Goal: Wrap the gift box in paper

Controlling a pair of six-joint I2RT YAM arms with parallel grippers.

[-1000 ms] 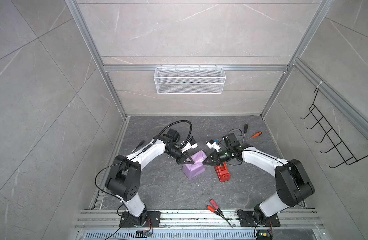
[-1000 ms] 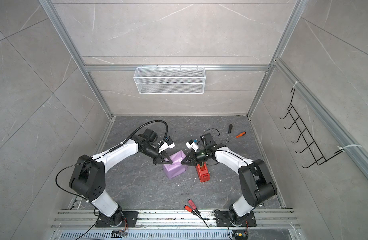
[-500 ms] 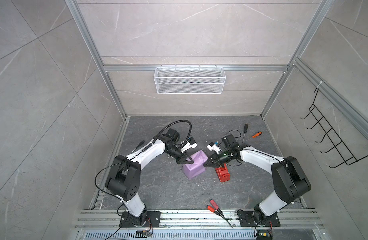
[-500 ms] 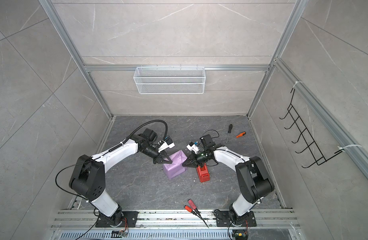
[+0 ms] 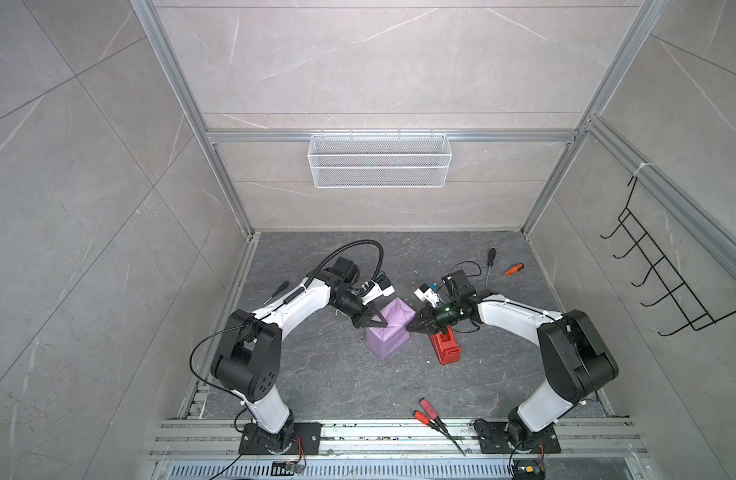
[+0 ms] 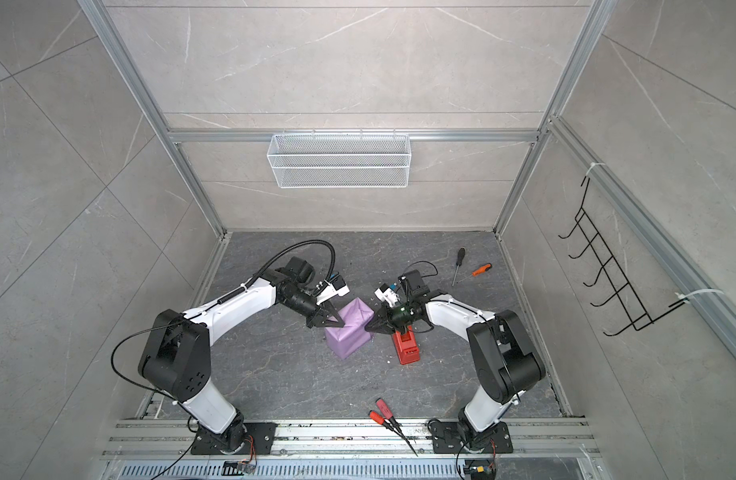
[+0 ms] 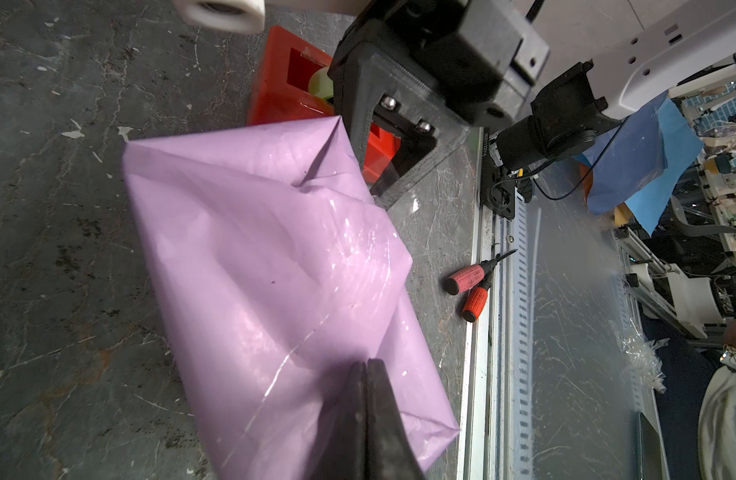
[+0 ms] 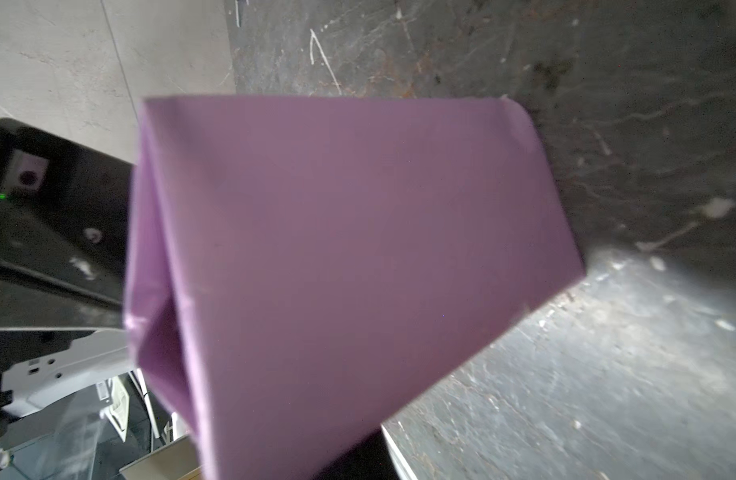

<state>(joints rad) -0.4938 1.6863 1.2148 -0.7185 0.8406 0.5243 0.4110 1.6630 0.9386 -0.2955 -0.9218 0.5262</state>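
The paper (image 5: pixel 390 334) (image 6: pixel 350 332), lilac side out, is folded round a blocky parcel on the dark floor. The gift box is hidden inside it. My left gripper (image 5: pixel 382 324) (image 6: pixel 341 323) is shut, its tip resting on the parcel's upper left face, seen close in the left wrist view as the left gripper (image 7: pixel 366 368) on the creased paper (image 7: pixel 254 257). My right gripper (image 5: pixel 409 327) (image 6: pixel 368 328) is shut, its tip against the parcel's right side. In the right wrist view the paper (image 8: pixel 337 249) covers the middle of the frame and hides the jaws.
A red tape dispenser (image 5: pixel 447 351) (image 6: pixel 407 349) (image 7: pixel 283 91) stands just right of the parcel, under the right gripper. Red-handled tools (image 5: pixel 428 409) (image 7: pixel 469 282) lie by the front rail (image 5: pixel 358 432). Two screwdrivers (image 5: pixel 514 270) lie at the back right, another screwdriver (image 5: pixel 277 291) at the left.
The right arm has shifted slightly to the left. The parcel and the left gripper stay where they were.
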